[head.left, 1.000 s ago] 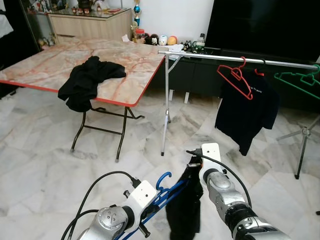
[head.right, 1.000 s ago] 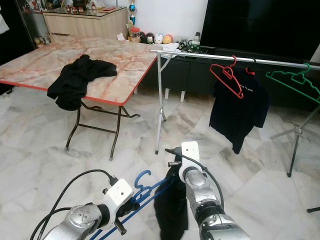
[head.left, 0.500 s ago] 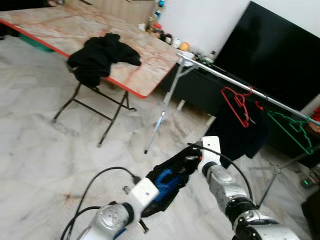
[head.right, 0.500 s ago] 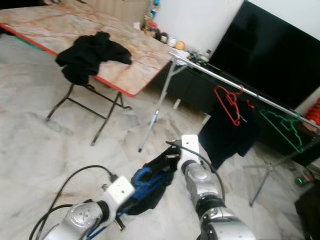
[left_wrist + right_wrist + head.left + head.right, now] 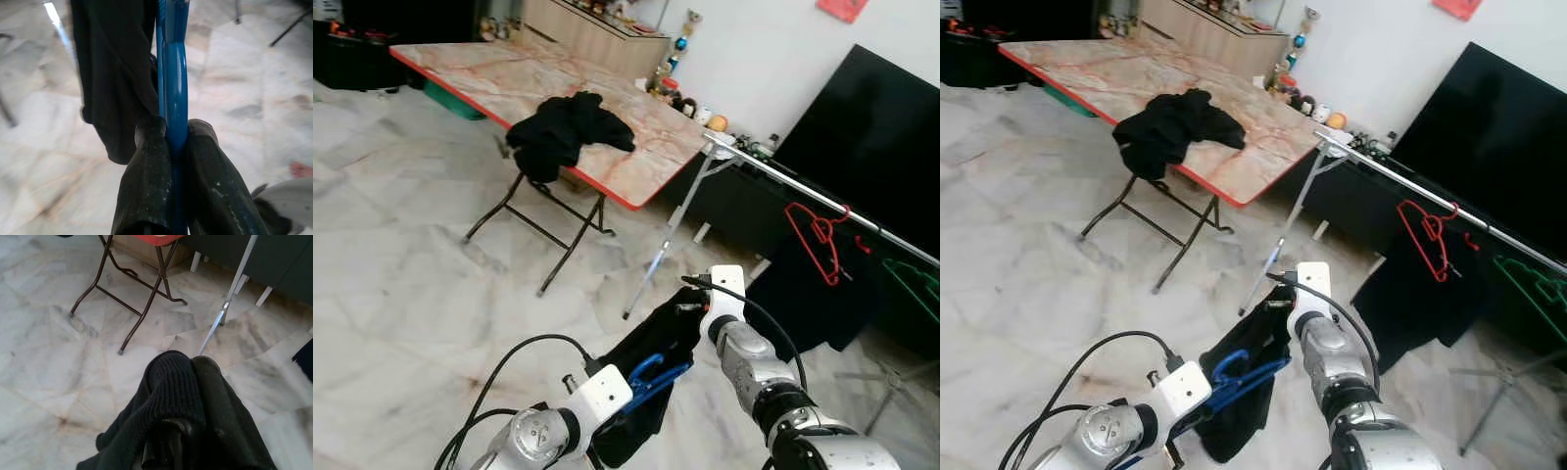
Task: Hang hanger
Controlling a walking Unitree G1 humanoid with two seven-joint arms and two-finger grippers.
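Transport of the blue hanger (image 5: 646,377) to the rail (image 5: 803,186) is in hand. The left gripper (image 5: 168,142) is clamped on its shaft; the right gripper (image 5: 188,377) pinches the black garment (image 5: 651,362) hanging beside it. Both should rise together, hook upward, toward bare rail beside the red hanger (image 5: 813,240).
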